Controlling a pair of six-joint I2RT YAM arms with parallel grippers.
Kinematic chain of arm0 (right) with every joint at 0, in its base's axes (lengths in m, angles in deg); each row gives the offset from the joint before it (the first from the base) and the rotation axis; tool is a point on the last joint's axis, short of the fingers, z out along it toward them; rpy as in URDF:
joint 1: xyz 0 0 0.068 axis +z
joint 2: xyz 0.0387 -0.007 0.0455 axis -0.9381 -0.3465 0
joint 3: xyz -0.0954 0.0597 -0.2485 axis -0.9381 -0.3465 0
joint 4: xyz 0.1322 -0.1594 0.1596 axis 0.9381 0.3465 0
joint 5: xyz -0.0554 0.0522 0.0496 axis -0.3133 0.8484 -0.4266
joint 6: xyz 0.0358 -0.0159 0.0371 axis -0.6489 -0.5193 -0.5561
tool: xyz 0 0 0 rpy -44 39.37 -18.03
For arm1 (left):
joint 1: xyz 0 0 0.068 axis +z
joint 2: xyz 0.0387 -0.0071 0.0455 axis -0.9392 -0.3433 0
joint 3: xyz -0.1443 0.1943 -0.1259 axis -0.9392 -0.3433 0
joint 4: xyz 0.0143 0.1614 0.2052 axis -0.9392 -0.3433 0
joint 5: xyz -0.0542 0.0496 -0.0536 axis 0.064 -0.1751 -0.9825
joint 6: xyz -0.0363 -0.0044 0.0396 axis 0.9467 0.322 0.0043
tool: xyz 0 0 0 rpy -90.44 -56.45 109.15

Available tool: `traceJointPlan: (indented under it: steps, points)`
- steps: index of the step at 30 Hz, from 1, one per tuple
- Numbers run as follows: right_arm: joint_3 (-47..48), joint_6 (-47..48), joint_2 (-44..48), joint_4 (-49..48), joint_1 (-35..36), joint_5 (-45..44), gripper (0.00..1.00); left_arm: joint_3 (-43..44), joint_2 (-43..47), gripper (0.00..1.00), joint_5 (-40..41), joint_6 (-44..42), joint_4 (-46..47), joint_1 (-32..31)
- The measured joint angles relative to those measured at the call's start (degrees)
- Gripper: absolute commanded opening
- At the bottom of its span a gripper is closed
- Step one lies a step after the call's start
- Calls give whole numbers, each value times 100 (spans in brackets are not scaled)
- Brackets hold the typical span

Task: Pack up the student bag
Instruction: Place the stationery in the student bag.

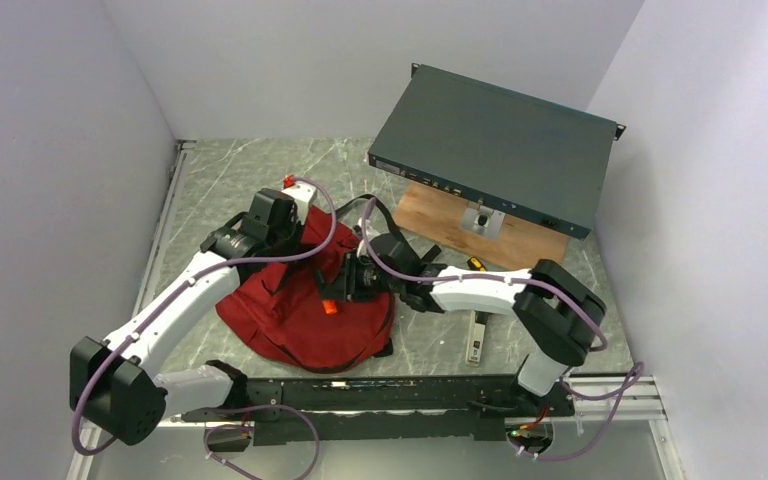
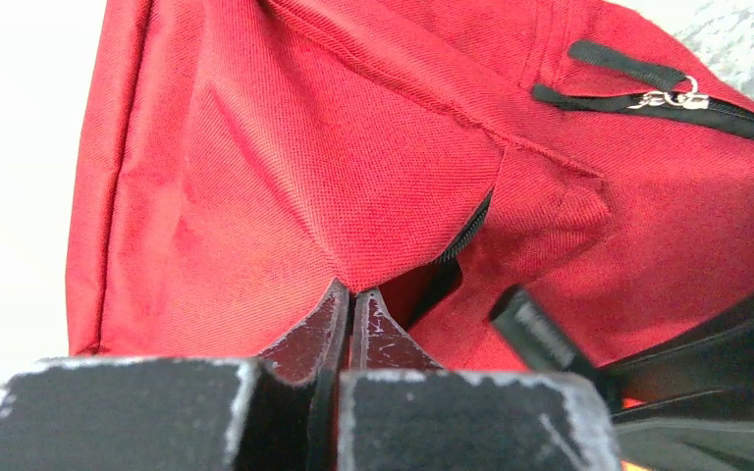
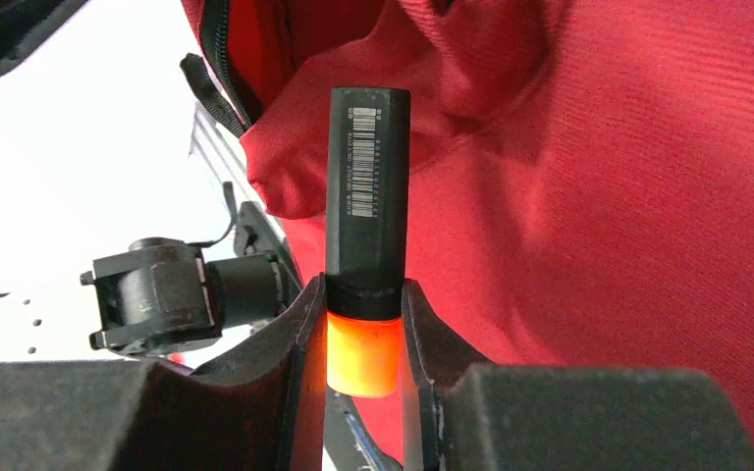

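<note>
Far right desk corner: teal box (image 1: 495,150) on wooden board (image 1: 438,218). Red backpack (image 1: 295,322) mid-desk, toward near edge. Left claw (image 2: 353,299) pressed together on its fabric; right claw (image 3: 363,287), arm bent leftward, pinches marker (image 3: 368,186) over backpack.

teal metal box (image 1: 495,150) above wooden board (image 1: 442,222), grey marbled table (image 1: 230,175)

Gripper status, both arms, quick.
Left gripper: closed, pinching the student bag fabric by its zip opening.
Right gripper: closed on a black-and-orange marker.
</note>
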Motion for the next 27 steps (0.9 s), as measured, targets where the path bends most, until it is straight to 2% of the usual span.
traceJointPlan:
  steps: [9, 14, 18, 21, 24, 27]
  points:
    - [507, -501, -1088, -1021, 120, 155, 0, -11, 83, 0, -341, -87, 33, 11]
    - [1231, -55, -1698, -1539, 85, -234, 0, -33, 166, 0, -393, -87, 31, 17]
    - [1397, 105, -2205, -2577, 11, -476, 2, -42, 247, 0, -385, -83, 48, 68]
    - [1530, 197, -2726, -3429, 11, -566, 29, -52, 251, 0, -348, -68, 48, 160]
    - [1766, 317, -3106, -3917, 22, -509, 37, -63, 238, 0, -326, -44, 37, 297]
    - [1987, 455, -3200, -3818, -7, -313, 51, -63, 229, 0, -306, -46, 33, 387]
